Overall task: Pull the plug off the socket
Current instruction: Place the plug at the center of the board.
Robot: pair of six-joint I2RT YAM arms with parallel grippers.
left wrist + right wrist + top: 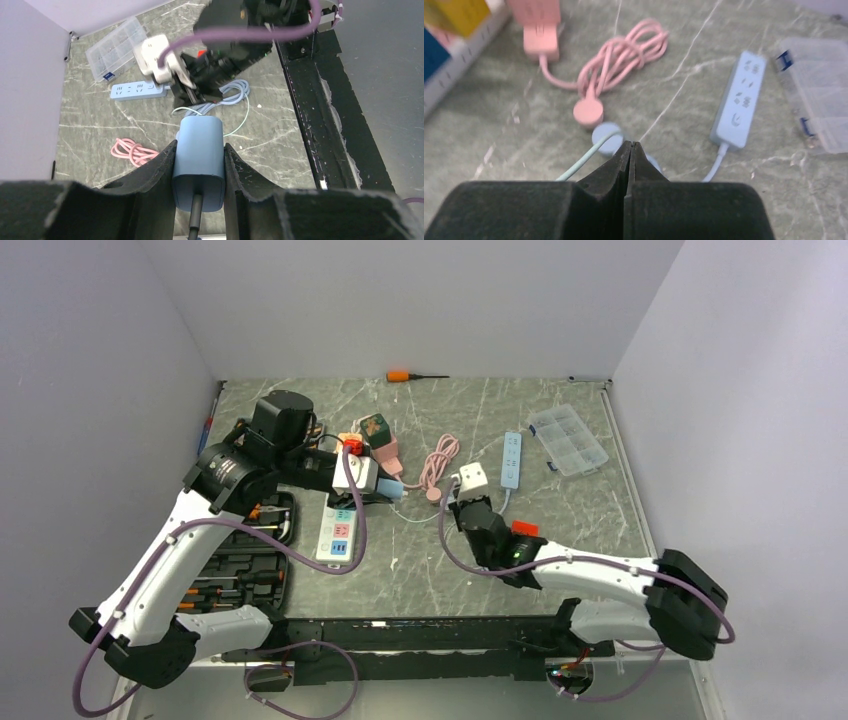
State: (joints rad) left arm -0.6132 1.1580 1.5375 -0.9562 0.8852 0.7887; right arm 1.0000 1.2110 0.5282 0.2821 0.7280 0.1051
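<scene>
The left gripper [200, 147] pinches the blue plug [201, 160] by its flat sides. The shell looks rigid, light and smooth (it may slip) and is held high above the table, its pins hidden. The right gripper [630, 147] is pressed together, empty. Straight up looks free, though the pink cable [624, 52] lies near.

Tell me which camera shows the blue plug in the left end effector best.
Left wrist view: the blue plug fills the centre, clamped in the left end effector, with its cable leaving the near end. The top external view shows the plug only as a small blue sliver. The right wrist view does not clearly show it.
</scene>
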